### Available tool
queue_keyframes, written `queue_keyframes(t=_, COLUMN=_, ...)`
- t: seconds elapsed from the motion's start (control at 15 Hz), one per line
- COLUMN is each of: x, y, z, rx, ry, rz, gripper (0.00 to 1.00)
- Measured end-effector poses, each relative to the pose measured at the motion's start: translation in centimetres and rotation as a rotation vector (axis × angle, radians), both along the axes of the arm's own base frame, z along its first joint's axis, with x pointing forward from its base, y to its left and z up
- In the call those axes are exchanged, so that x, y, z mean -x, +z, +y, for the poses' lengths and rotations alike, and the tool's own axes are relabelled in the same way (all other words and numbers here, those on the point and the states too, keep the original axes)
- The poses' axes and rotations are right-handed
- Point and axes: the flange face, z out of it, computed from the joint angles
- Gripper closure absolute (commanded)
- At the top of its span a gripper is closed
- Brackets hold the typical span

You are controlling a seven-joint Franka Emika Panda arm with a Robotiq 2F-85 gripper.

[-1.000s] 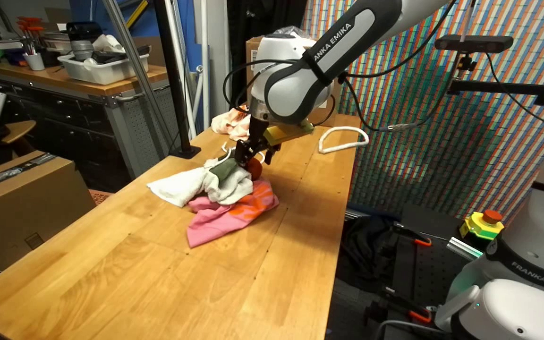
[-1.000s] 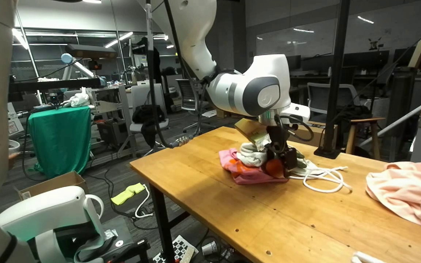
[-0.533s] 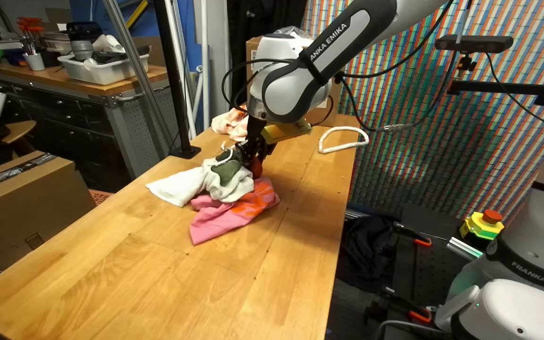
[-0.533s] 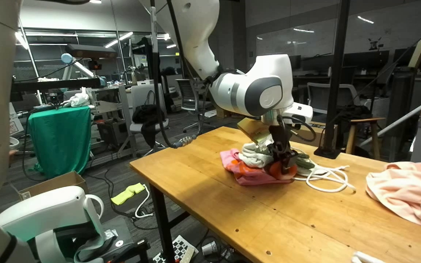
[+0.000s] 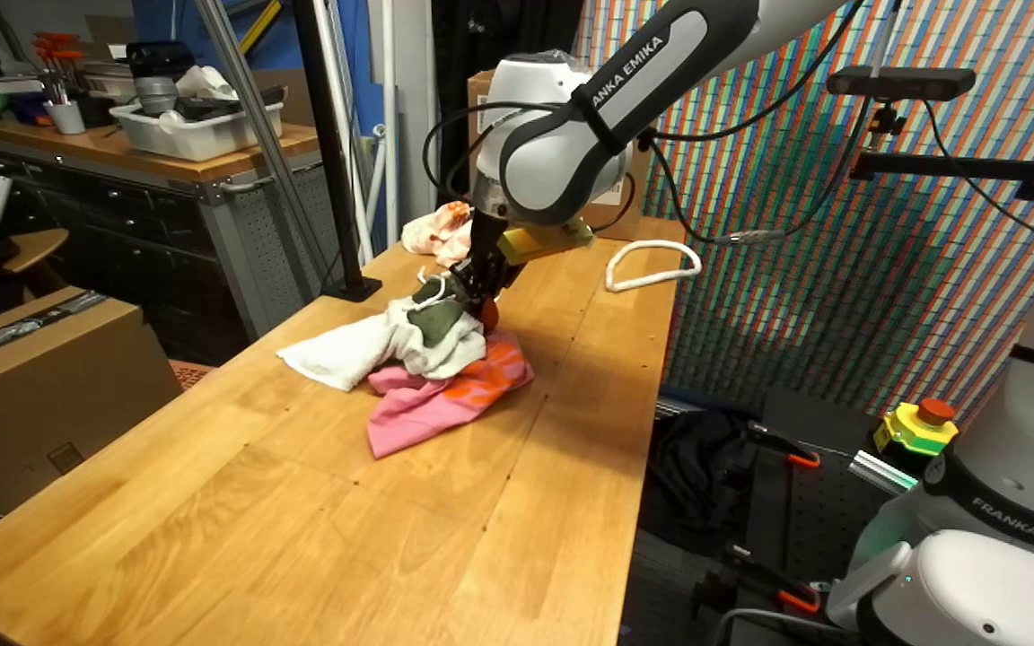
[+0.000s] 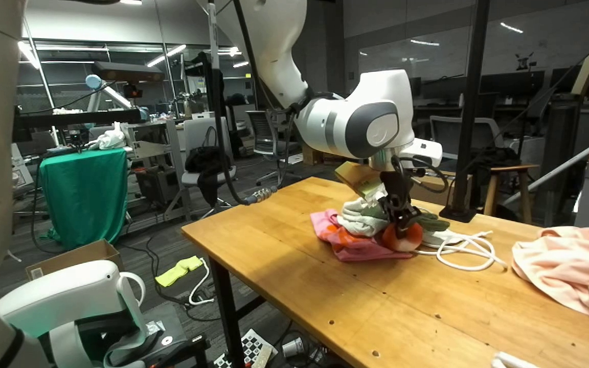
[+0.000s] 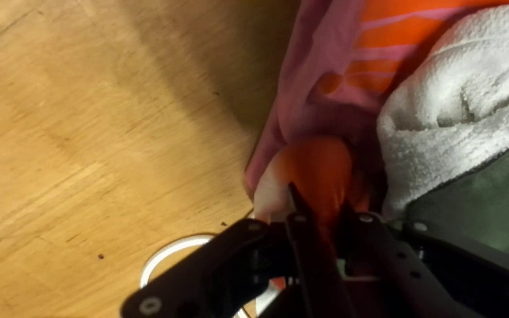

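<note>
The claw [image 7: 320,207] points down at one end of the pink cloth [image 5: 432,413], which lies crumpled on the tabletop [image 5: 302,538] and has an orange pattern. In the wrist view its two fingers [image 7: 299,232] stand near to each other, with only a narrow gap, and between them they have pinched an orange fold of fabric [image 7: 320,168], pale on one side. This fold bulges at the same end of the pink cloth (if it is a part of that cloth, I cannot tell with certainty). A white towel [image 5: 346,354] covers a portion of the pink cloth, and a dark green cloth [image 5: 434,323] shows among the towel's folds, above the pink cloth. In an exterior view a white cord [image 6: 471,250] curls beside the pink cloth, at the claw's end. A peach cloth [image 6: 570,260] lies well apart from the pink cloth, beyond the cord; a white loop [image 5: 652,265] lies also apart from it, on the same tabletop.
</note>
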Motion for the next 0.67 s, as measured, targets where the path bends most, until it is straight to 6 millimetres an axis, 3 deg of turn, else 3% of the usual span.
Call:
queue_keyframes(t=0.27, x=0.1, y=1.9, z=-0.2, rx=0.051, ry=0.009, rz=-0.03, gripper=0.9)
queue_keyframes(t=0.67, x=1.4, y=7.4, z=0.3, rx=0.134, ry=-0.003, rz=-0.123, gripper=0.91)
